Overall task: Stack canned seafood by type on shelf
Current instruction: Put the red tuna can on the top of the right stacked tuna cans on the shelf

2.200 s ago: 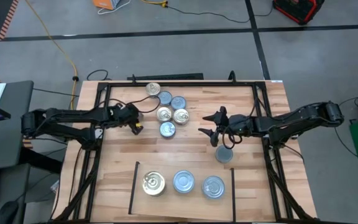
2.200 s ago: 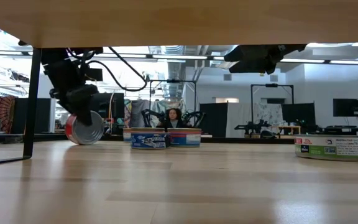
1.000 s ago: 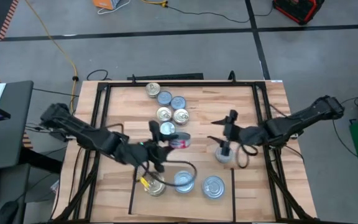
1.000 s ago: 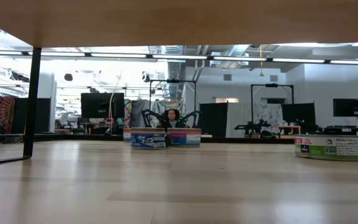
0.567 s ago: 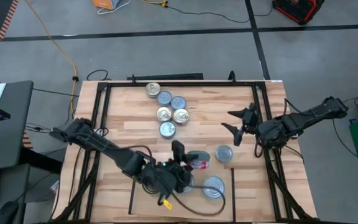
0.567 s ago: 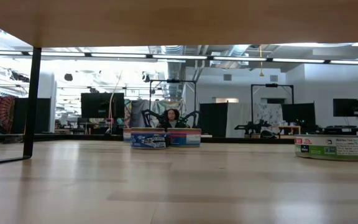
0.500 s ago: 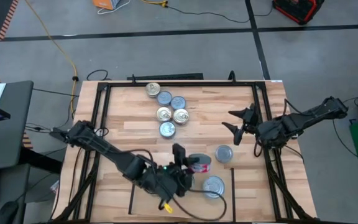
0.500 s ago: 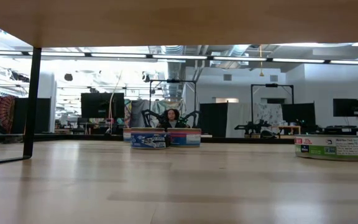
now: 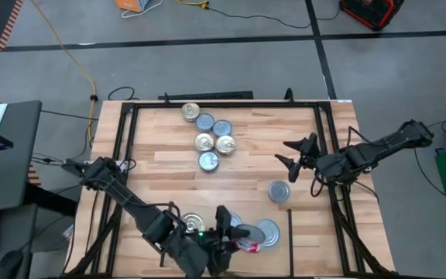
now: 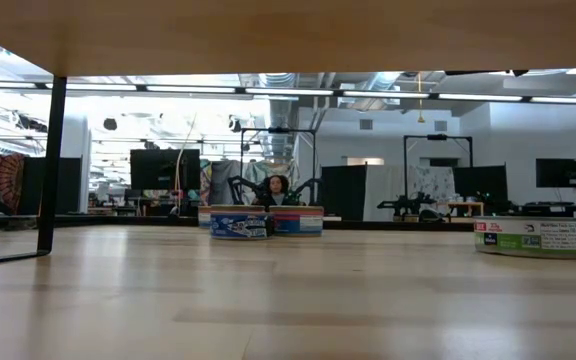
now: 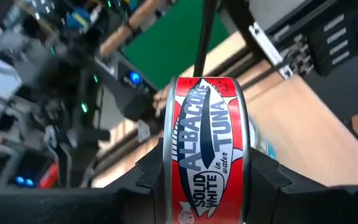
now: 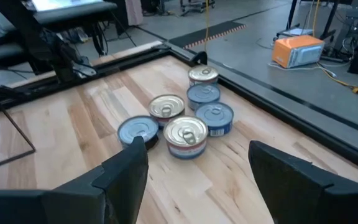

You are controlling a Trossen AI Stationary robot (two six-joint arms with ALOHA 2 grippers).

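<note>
My left gripper (image 9: 241,235) is at the table's near edge, shut on a red-labelled tuna can (image 11: 207,143) held over the shelf (image 9: 283,248). On the shelf sit a gold-topped can (image 9: 191,225) and a silver-topped can (image 9: 269,232); a third can (image 9: 228,222) shows partly behind the gripper. One silver can (image 9: 279,191) stands alone mid-table. Several cans (image 9: 207,136) are clustered toward the far edge. My right gripper (image 9: 291,155) hangs open near the right side, holding nothing, facing that cluster (image 12: 179,121). My left gripper pinches the red can's two flat ends (image 11: 166,155) between its two fingers (image 11: 267,177). The fingers come nearly level from the table's left side. The can is tilted, one flat end facing mostly up, its printed side wall toward the wrist camera, lifted clear of the table.
A black metal frame (image 9: 126,155) runs round the table top, with rails along both sides. Thin black lines (image 9: 166,232) mark the shelf's left and right ends. Bare wood lies between the far cluster and the shelf. In the low view, a person sits in the room far behind the table.
My left gripper has carried the red can from the table's middle toward the near edge and somewhat to the right, ending over the shelf's cans. My right gripper has drawn back from above the lone silver can toward the right edge and rolled, staying open.
</note>
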